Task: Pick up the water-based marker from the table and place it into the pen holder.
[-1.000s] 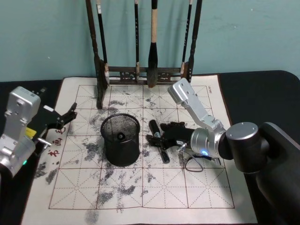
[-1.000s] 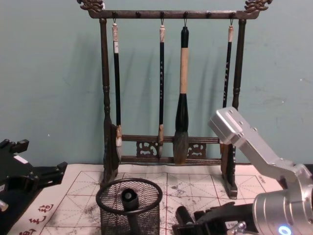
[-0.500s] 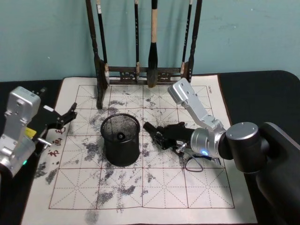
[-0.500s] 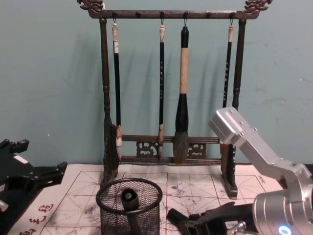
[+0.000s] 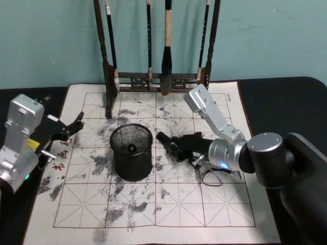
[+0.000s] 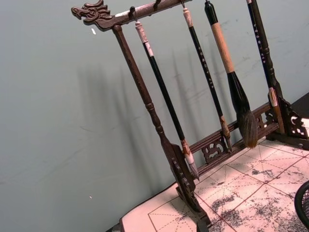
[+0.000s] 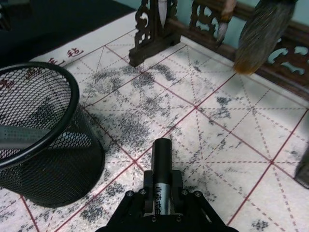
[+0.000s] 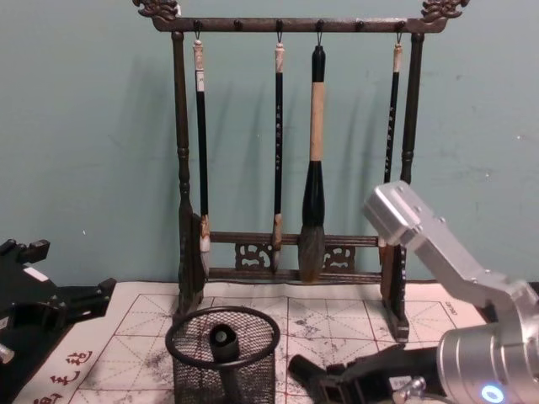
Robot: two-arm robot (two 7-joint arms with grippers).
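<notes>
The water-based marker [image 5: 164,139] is a black stick, held off the mat with its free end pointing at the pen holder [image 5: 132,153], a black wire-mesh cup. My right gripper [image 5: 178,147] is shut on the marker, just right of the cup. In the right wrist view the marker [image 7: 162,154] sticks out past the fingers [image 7: 179,182], with the pen holder [image 7: 34,145] beside it. The chest view shows the marker [image 8: 301,368] level with the pen holder [image 8: 223,338], which has another pen standing inside. My left gripper [image 5: 73,127] rests open at the mat's left edge.
A tall dark wooden brush rack [image 5: 156,79] with several hanging brushes stands at the back of the ink-stained grid mat [image 5: 153,204]. The left wrist view shows the brush rack [image 6: 164,140]. A small cable loop [image 5: 210,179] hangs from my right gripper.
My right gripper has lifted the marker off the mat and turned it so its end points toward the pen holder. The left arm has not moved.
</notes>
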